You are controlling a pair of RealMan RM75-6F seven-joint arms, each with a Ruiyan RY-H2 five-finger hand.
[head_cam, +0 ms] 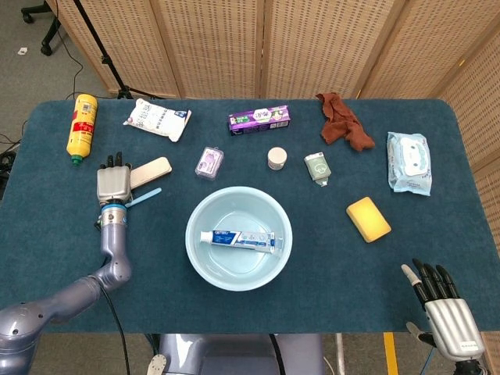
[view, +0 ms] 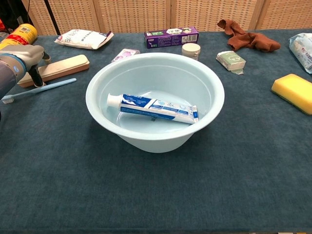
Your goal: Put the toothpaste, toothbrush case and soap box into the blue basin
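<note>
- Toothbrush case [head_cam: 150, 171], head view: beige, flat on the table by my left hand [head_cam: 114, 183]; fingers half curled, apart, empty. Looks rigid, light, slick; take it across the narrow width, mid-length. Right hand [head_cam: 445, 306] open, idle.
- Chest view: toothpaste [view: 152, 108] in blue basin [view: 213, 88]; soap box [view: 126, 54] behind it. Toothbrush [view: 39, 90] crowds the case; room above.

The desk [head_cam: 328, 258] is covered in matt, slightly napped dark teal cloth, and on it the blue basin [head_cam: 238, 238] looks like smooth, glossy pale plastic, with the toothpaste [head_cam: 238, 239] inside it a shiny printed tube. Left of the basin, the toothbrush case [head_cam: 150, 172] has a dull beige plastic finish, and the left hand [head_cam: 113, 183] beside it has a satin grey metal-look back with black fingers [head_cam: 117, 160]. Right of the basin lie a porous yellow sponge [head_cam: 368, 219], a crumpled rust-brown cloth [head_cam: 342, 121] and a glossy film wipes pack [head_cam: 408, 162].
</note>
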